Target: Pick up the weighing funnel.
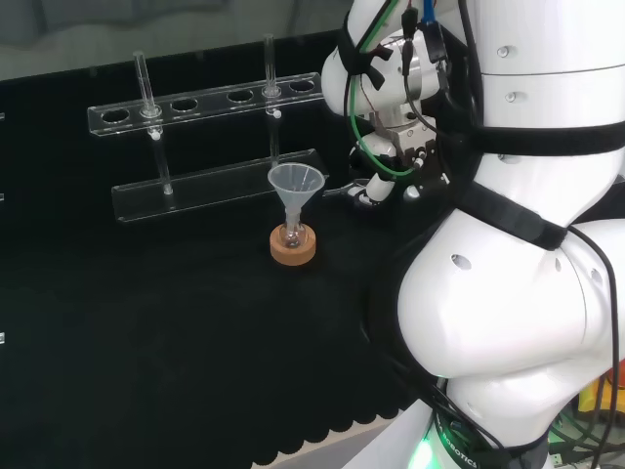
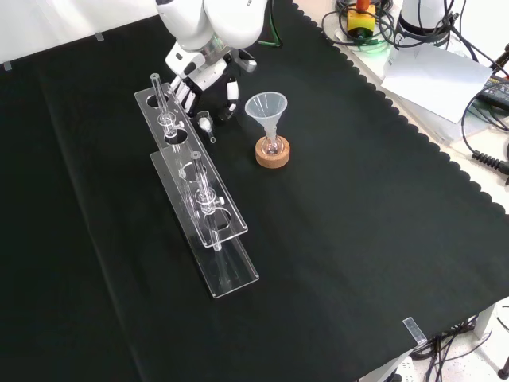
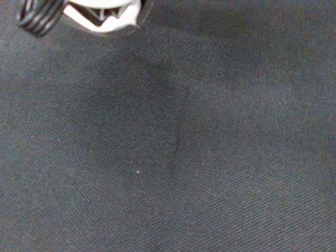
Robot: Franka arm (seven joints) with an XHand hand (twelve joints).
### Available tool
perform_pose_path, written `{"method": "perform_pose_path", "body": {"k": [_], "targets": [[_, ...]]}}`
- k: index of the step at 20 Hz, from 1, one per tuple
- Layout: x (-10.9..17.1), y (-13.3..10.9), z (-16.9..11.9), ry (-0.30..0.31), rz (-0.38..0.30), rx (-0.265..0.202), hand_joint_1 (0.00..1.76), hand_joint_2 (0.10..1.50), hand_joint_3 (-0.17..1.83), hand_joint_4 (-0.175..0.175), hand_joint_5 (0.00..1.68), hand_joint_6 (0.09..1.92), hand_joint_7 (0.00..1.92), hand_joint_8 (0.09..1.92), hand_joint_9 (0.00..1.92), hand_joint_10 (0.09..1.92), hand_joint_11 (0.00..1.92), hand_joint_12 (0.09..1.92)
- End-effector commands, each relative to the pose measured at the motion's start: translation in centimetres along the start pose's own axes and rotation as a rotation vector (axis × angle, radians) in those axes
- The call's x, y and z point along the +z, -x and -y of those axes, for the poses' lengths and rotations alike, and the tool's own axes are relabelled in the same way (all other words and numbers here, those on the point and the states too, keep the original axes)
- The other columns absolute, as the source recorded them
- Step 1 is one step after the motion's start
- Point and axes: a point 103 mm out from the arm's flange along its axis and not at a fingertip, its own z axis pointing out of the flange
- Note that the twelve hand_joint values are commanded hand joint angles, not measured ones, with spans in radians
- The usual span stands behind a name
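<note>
Our hand point(image 2: 208, 79) hangs open and empty. The weighing funnel point(image 2: 205, 122) lies just beyond its fingertips. We judge it light, slippery and brittle, so we'd pinch the bowl's rim.

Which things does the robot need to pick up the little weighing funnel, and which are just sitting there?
For the job:
weighing funnel
hand

Just sitting there:
funnel
cork ring
clear tube rack
</note>
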Motion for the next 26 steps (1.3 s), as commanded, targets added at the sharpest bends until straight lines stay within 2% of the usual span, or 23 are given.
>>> {"method": "perform_pose_path", "body": {"k": [1,14,26], "targets": [[0.0,-0.4,0.0,-0.005,0.013,0.003,0.92,0.61,0.65,-0.015,0.64,0.88,0.34,0.7,0.57,0.6,0.26,1.37],[0.3,-0.3,-0.1,-0.017,0.029,0.004,0.92,0.61,0.66,-0.01,0.66,0.9,0.34,0.7,0.57,0.61,0.26,1.37],[0.7,0.6,-0.3,-0.047,0.028,0.006,0.93,0.61,0.66,-0.024,0.58,0.88,0.32,0.7,0.56,0.6,0.25,1.37]]}}
